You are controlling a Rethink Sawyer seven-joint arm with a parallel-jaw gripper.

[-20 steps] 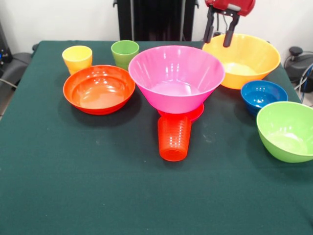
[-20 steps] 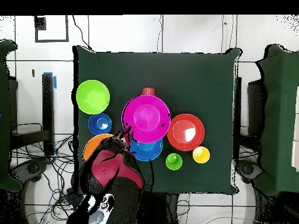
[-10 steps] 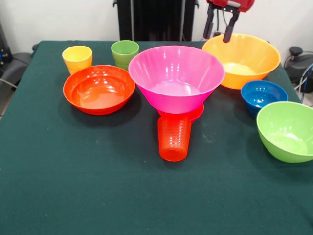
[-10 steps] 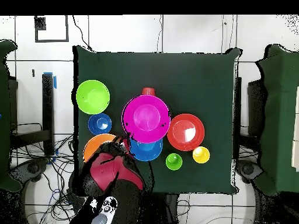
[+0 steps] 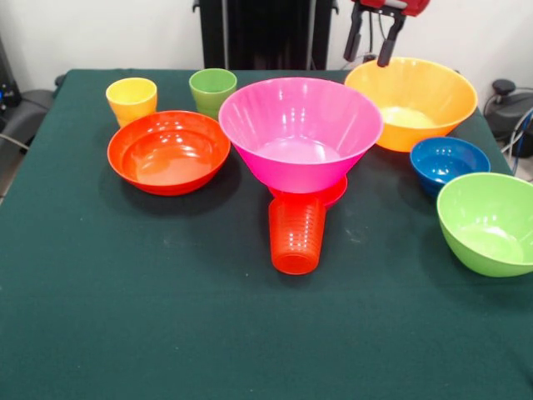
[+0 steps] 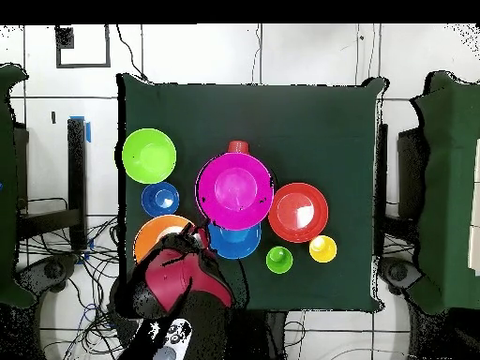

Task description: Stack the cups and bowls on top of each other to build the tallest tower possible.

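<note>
end effector (image 5: pixel 370 43) open, empty, above yellow-orange bowl (image 5: pixel 416 100) far rim.

The pincer (image 5: pixel 372 46) has two slim black fingers (image 5: pixel 386 47) under a glossy red housing; overhead, the arm (image 6: pixel 187 286) is a red shell over black, with what may be a white label at its 6 o'clock end.

The pink bowl (image 5: pixel 300 133) and red bowl (image 5: pixel 169 151) are seen as glossy plastic; the table (image 5: pixel 166 317) is covered in matt green cloth
</note>
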